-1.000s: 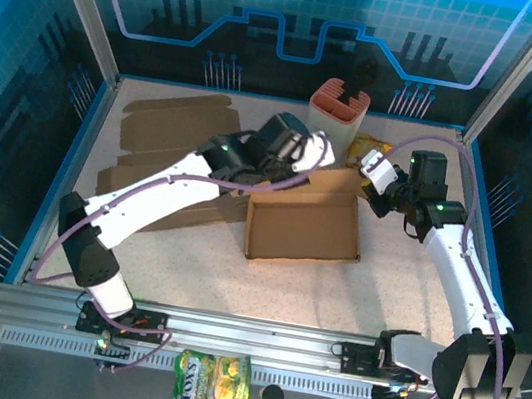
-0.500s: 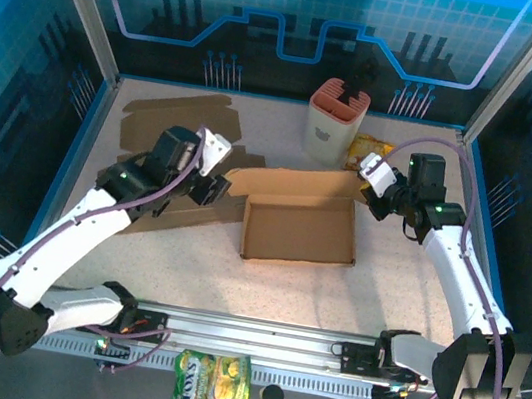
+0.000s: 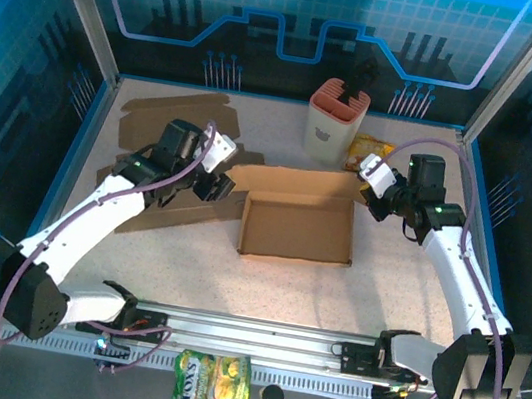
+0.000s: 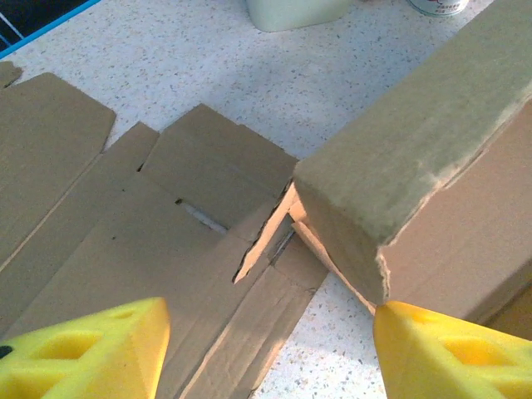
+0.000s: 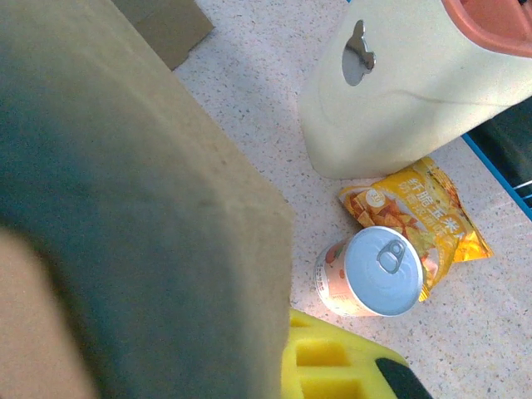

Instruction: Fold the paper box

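Paper box (image 3: 299, 227), plain brown corrugated board, sits open-topped near the middle of the desk (image 3: 281, 293) as a shallow rectangular tray; its far wall stands up and its left corner is torn and ragged where the flaps meet. More board lies flat as cut, slotted sheets (image 3: 172, 124) toward the far left corner. By the far edge stand a smooth cream holder (image 3: 335, 119) with an orange rim, a crinkled yellow snack bag (image 5: 416, 216) and a small can (image 5: 374, 270) with a pull-tab lid. The left arm runs from its base out along the left edge, then bends in over the flat sheets; the left fingers (image 3: 215, 187), padded in yellow foam, are spread wide and hold nothing, just beside the box's far left corner. The right arm rises along the right edge and folds in to the far right corner, where the right fingers (image 5: 332, 366) grip the box wall, one yellow pad pressed on the board, the other hidden behind it. The desk is pale speckled stone-look, walled by blue printed panels and aluminium posts; a sweets bag (image 3: 212, 385) lies beyond its near edge.
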Controlling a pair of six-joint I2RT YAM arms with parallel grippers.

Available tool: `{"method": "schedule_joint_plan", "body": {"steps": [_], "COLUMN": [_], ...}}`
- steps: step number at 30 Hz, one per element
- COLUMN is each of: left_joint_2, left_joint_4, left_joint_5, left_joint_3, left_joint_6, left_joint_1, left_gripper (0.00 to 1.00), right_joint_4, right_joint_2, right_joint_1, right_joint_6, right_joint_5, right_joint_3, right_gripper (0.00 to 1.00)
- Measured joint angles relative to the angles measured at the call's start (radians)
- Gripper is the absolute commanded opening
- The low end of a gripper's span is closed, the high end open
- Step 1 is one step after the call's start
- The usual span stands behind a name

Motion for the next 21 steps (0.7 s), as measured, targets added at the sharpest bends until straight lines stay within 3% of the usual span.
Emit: {"method": "schedule_joint_plan", "body": {"steps": [11,21], "left_joint_2": [0.048,0.025], "left_joint_4": [0.104,0.135], "left_joint_5": [-0.070,0.132], "left_joint_3": [-0.007,-0.105], "left_joint_6": [0.032,0.079], "left_joint_1": [0.017,0.097], "left_gripper": [0.74,0.72], "right_joint_4": [0.002,0.002], "right_joint_2": [0.000,0.000], "right_joint_1": [0.000,0.000], "right_joint_6": [0.000,0.000], "right_joint_5": [-0.012,-0.019], "right_joint_3": [-0.006,-0.013], "right_gripper": [0.00,0.00]}}
